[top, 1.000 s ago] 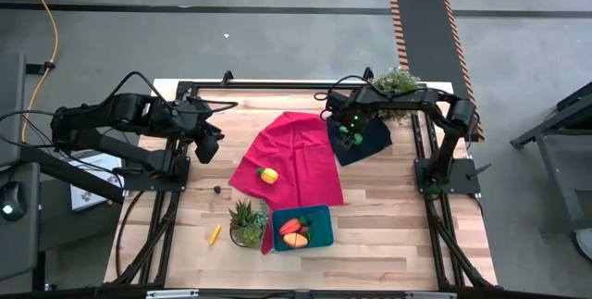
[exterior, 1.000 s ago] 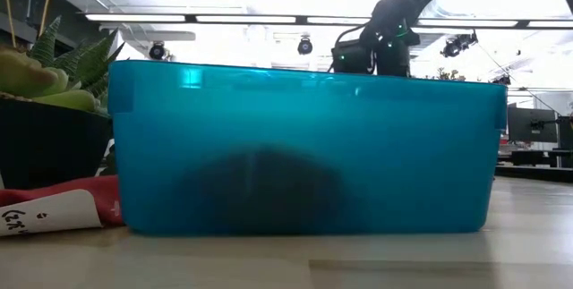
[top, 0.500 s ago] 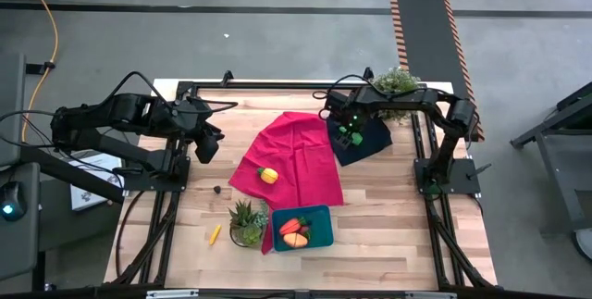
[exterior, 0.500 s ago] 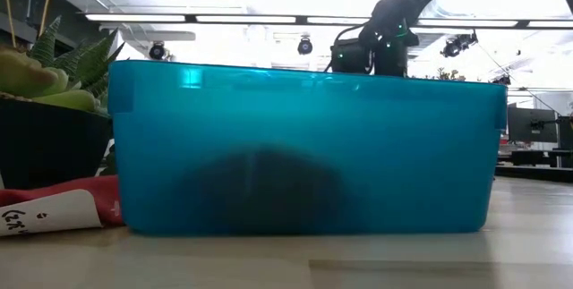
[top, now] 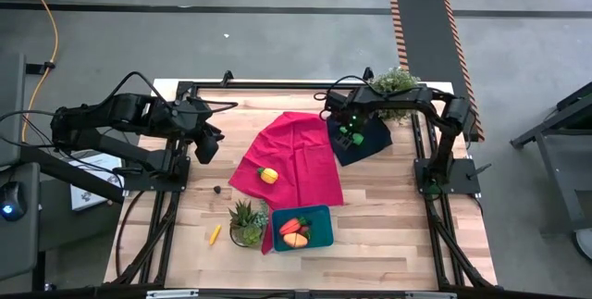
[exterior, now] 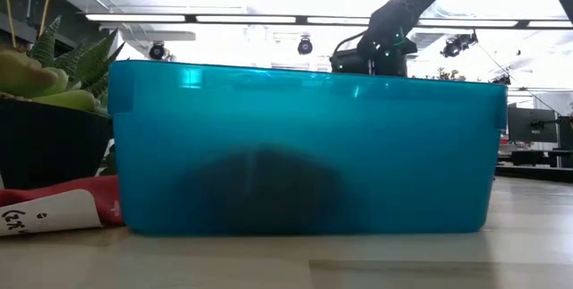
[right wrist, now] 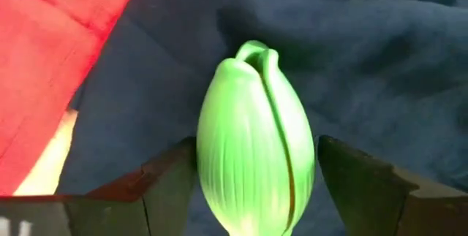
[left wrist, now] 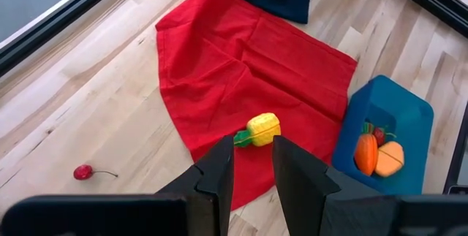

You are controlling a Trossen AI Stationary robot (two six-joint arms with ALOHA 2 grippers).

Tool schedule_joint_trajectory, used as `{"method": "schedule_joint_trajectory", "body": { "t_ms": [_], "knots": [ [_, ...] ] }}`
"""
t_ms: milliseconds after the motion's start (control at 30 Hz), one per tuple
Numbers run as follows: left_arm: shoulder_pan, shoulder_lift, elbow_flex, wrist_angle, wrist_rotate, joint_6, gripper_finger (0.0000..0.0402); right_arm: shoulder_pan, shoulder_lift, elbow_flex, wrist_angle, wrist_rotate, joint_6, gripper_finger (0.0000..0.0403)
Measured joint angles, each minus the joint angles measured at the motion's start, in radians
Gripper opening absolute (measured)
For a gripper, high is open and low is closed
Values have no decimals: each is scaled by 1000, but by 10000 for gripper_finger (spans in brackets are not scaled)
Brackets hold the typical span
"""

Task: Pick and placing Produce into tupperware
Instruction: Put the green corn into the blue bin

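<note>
A: Now working on which step?

B: Picking, judging by the look of it. Straddling the green oval point(right wrist: 254, 148) with the right gripper point(top: 347, 135), well beyond the far side of the tupperware point(top: 326, 218), fingers spread wide on either flank, not yet squeezing. Resting on the navy cloth point(right wrist: 380, 53) there.

A: And already sitting in the tupperware?

B: Holding a carrot point(top: 290, 226) and an orange piece point(top: 296, 240). Waiting outside: a yellow piece point(top: 268, 175) on the red cloth point(top: 296, 151), near the tupperware's far edge, and a thin yellow stick point(top: 215, 234) on the counter point(top: 388, 243), on the left arm's side of the tupperware, past the potted plant point(top: 245, 218).

A: Doing anything with the left gripper point(top: 205, 146)?

B: Hanging idle, well apart from the tupperware, fingers only narrowly parted, gripping nothing.

A: Calling for what next?

B: Probably closing gently on the oval's widest part, lifting clear of the cloth folds, then carrying toward the tupperware and releasing over its free corner. Guarding against slipping on such a smooth, rounded shell.
</note>
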Motion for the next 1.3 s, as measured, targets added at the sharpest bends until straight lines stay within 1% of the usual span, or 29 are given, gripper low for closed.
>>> {"method": "schedule_joint_trajectory", "body": {
  "t_ms": [267, 400, 800, 967, 1100, 1300],
  "knots": [
    [0, 0, 0, 0, 2, 0, 83, 0, 0, 0, -5, -12, 8, 230],
    [0, 0, 0, 0, 2, 0, 83, 0, 0, 0, -7, -15, 15, 216],
    [0, 0, 0, 0, 2, 0, 83, 0, 0, 11, -25, -16, 17, 211],
    [0, 0, 0, 0, 2, 0, 83, 0, 0, 72, -40, -49, 36, 211],
    [0, 0, 0, 0, 2, 1, 83, 4, 0, 142, -38, -96, 60, 211],
    [0, 0, 0, 0, 2, 1, 83, 46, 0, 258, -39, -129, 78, 211]
  ]
}}
